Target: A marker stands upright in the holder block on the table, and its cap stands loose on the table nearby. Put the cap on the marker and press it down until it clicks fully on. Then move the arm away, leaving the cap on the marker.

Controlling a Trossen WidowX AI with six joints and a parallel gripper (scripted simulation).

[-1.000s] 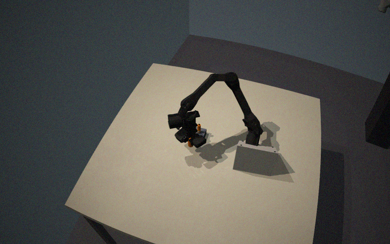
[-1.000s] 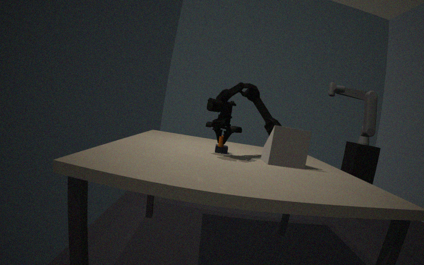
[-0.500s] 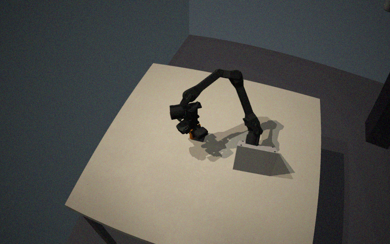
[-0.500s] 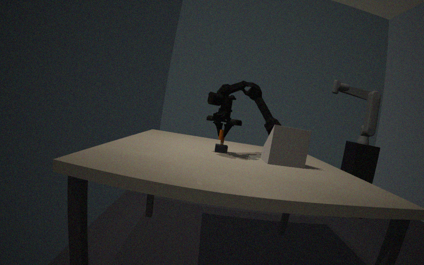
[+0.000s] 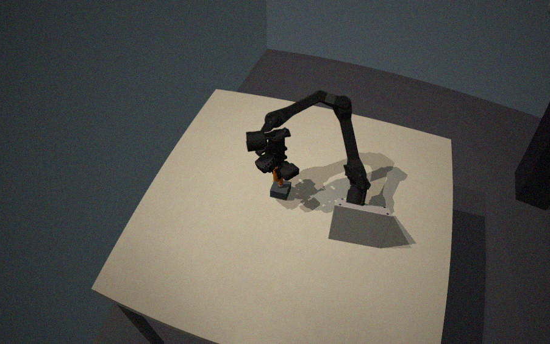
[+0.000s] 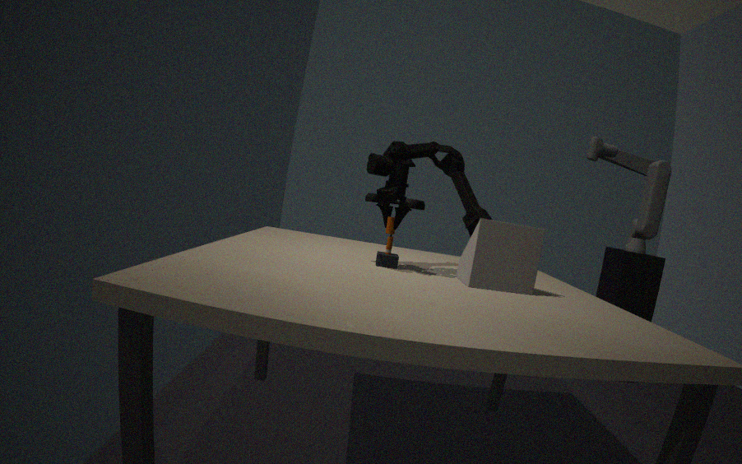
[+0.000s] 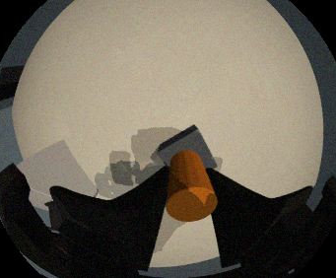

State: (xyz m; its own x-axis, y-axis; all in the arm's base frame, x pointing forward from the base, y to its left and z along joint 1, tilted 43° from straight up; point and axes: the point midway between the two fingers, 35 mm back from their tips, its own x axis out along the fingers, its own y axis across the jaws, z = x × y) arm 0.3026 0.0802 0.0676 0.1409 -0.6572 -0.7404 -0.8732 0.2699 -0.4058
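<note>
My gripper [image 5: 276,170] [image 6: 391,225] [image 7: 187,173] is shut on the orange cap [image 5: 275,175] [image 6: 389,223] [image 7: 192,203], which points downward between the fingertips. The orange marker [image 5: 280,182] [image 6: 389,243] stands upright in the dark holder block [image 5: 279,193] [image 6: 387,260] [image 7: 202,150] on the table [image 5: 208,256] [image 6: 304,311] [image 7: 179,64]. The cap is over or very near the marker's upper end. In the exterior view the two look nearly in line. Whether they touch cannot be told. In the wrist view the cap hides the marker.
The arm's grey wedge-shaped base [image 5: 354,224] [image 6: 507,256] [image 7: 56,170] stands on the table to the right of the holder block in the top and exterior views. Another, pale arm [image 6: 656,198] stands on a dark pedestal [image 5: 544,162] [image 6: 630,279] beyond the table's edge.
</note>
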